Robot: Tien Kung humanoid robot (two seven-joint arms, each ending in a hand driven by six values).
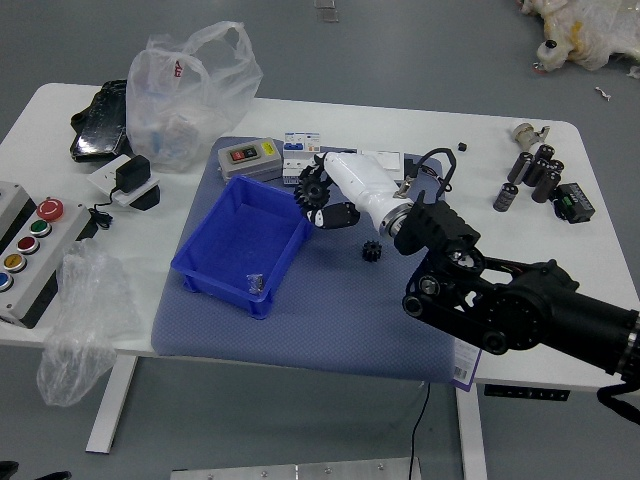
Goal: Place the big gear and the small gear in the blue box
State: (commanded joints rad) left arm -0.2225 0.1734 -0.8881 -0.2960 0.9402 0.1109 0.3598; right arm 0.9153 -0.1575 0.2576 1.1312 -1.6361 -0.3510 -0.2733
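Observation:
My right hand reaches in from the right, its fingers closed on the big black gear. It holds the gear beside the upper right rim of the blue box; the fingers hide part of the gear. On the blue-grey mat, below the hand and to the right of the box, lies the small black gear. What seems to be my left hand shows only as a black sliver at the bottom left corner.
Behind the box stand a grey case and small white boxes. A plastic bag and a button panel are on the left. Several black cylinders stand at the right. Inside the box is a small translucent item.

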